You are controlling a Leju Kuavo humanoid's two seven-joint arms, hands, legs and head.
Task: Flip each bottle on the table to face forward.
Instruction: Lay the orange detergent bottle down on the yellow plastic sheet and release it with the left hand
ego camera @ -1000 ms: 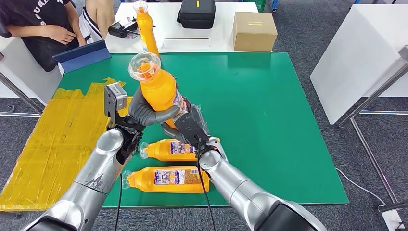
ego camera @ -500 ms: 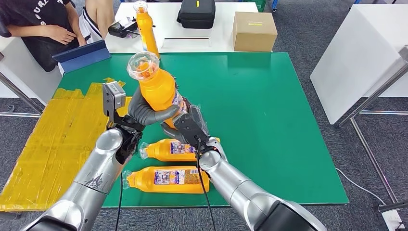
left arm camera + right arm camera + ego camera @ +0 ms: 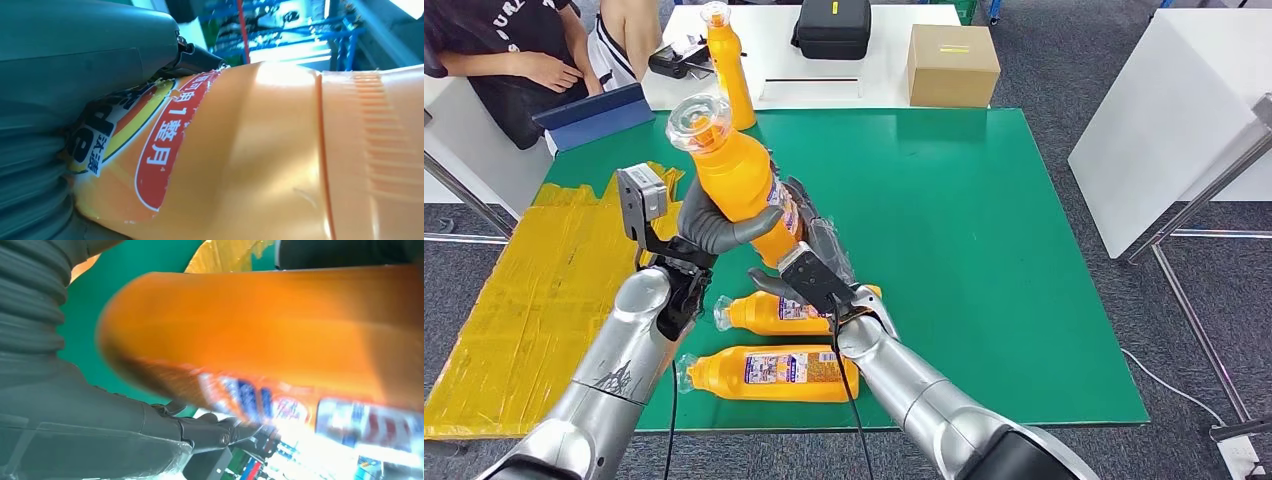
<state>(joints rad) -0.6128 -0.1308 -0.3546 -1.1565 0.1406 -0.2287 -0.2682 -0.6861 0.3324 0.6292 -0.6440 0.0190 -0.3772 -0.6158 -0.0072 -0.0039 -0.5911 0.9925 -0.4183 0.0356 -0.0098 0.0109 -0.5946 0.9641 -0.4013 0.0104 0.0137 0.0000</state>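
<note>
We see the head view evenly bright and sharp; only the right wrist view blurs on the orange bottle (image 3: 260, 330), with blown-out background glare.

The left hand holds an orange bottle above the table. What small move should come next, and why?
Probably the left hand should lower the lifted orange bottle onto the yellow sheet on the left. It is held in the air, tilted, cap up, and the right hand is only now opening to let go of it, so the left alone will carry it.
</note>
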